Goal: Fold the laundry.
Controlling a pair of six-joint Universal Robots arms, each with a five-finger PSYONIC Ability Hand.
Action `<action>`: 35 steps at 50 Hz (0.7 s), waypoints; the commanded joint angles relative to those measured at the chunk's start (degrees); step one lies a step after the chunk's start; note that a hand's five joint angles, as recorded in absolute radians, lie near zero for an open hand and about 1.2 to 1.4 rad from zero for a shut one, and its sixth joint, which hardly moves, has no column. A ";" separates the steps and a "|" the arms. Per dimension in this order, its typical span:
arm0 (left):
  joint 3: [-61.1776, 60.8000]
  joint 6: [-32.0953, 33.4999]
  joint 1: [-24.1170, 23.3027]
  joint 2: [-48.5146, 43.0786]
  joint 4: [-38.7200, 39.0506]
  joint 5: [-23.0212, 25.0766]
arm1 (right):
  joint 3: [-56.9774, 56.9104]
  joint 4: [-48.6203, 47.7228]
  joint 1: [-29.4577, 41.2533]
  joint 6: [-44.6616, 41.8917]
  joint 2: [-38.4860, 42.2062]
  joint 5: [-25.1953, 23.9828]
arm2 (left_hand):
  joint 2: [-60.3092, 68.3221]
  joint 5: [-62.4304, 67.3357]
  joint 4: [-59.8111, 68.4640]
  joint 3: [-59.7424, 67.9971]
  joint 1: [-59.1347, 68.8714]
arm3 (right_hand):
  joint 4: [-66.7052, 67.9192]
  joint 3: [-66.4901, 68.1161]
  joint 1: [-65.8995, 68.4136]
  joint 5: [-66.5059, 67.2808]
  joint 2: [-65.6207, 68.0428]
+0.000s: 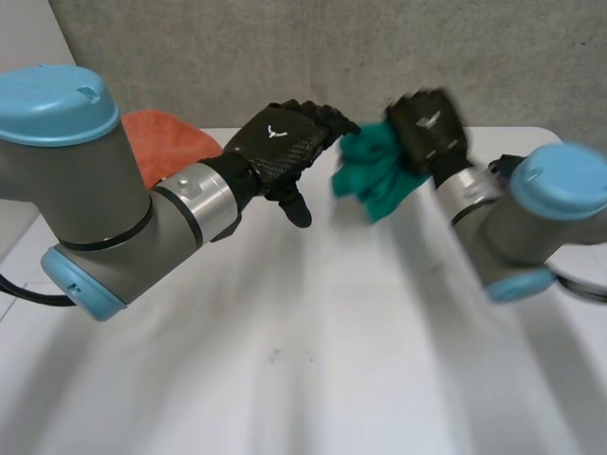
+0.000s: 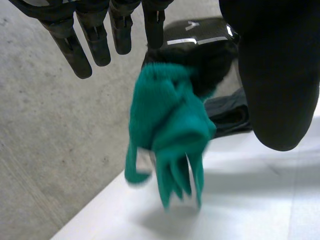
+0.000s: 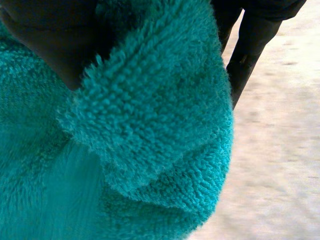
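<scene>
- Your teal towel (image 1: 375, 180) is bunched up and held off the table, over its far side, with the loose ends dangling down toward the surface.
- Your right hand (image 1: 427, 128) has it: in the right wrist view the thumb and fingers (image 3: 250, 45) are curled around a thick fold of the terry.
- Your left hand (image 1: 280, 147) sits just beside the towel, at about the same height. The fingers (image 2: 75, 50) are straight and spread and it's got hold of nothing. The left wrist view shows the towel hanging in front of its palm without touching it.
- The table (image 1: 313, 360) is plain white, and the stretch nearest you is bare.
- There's an orange cloth (image 1: 166, 142) lying in a heap at the far left corner, behind your left arm and well apart from the towel.
- Behind the table is a rough grey concrete wall (image 1: 285, 57).
</scene>
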 commanded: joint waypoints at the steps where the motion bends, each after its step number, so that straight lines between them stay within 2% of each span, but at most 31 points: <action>1: -0.18 -0.13 -0.41 0.50 0.32 -0.09 | -6.18 -6.17 -14.78 9.03 1.14 -7.54 | -1.94 -2.55 -1.88 -2.68 -1.66 | 12.29 14.33 21.94 16.71 14.72; 7: -0.45 0.05 -1.37 0.33 0.41 -0.01 | -11.09 -15.83 -28.38 16.42 9.29 -15.53 | -1.95 -2.55 -1.88 -2.68 -1.66 | 12.29 14.33 21.94 16.71 14.72; 10: -0.53 0.04 -1.46 0.06 0.41 -0.09 | -14.44 -17.52 -32.18 17.83 14.22 -18.35 | -1.94 -2.55 -1.88 -2.68 -1.66 | 12.29 14.33 21.94 16.71 14.72; 11: -0.62 0.05 -1.55 -0.11 0.41 -0.09 | -16.71 -18.30 -34.11 18.36 18.07 -20.01 | -1.94 -2.55 -1.88 -2.68 -1.66 | 12.29 14.33 21.94 16.71 14.72; 18: -0.80 0.05 -1.55 -1.52 0.41 -0.09 | -22.62 -18.58 -39.13 18.45 30.49 -27.84 | -1.78 -2.38 -1.71 -2.51 -1.49 | 12.29 14.33 21.94 16.71 14.72; 25: -0.62 0.13 -2.34 -2.84 0.41 -0.09 | -20.17 -18.66 -42.65 18.45 30.33 -31.63 | -1.61 -2.21 -1.54 -2.34 -1.32 | 12.29 14.33 21.94 16.71 14.72; 34: -0.45 0.05 -3.40 -2.66 0.50 -0.09 | -13.14 -18.40 -43.09 18.28 25.15 -35.50 | -1.61 -2.21 -1.54 -2.34 -1.32 | 12.29 14.33 21.94 16.71 14.72; 35: -0.45 0.05 -3.48 -2.58 0.41 -0.09 | -12.17 -17.96 -43.18 17.93 24.36 -35.67 | -1.61 -2.21 -1.54 -2.34 -1.32 | 5.19 7.23 14.83 9.60 7.62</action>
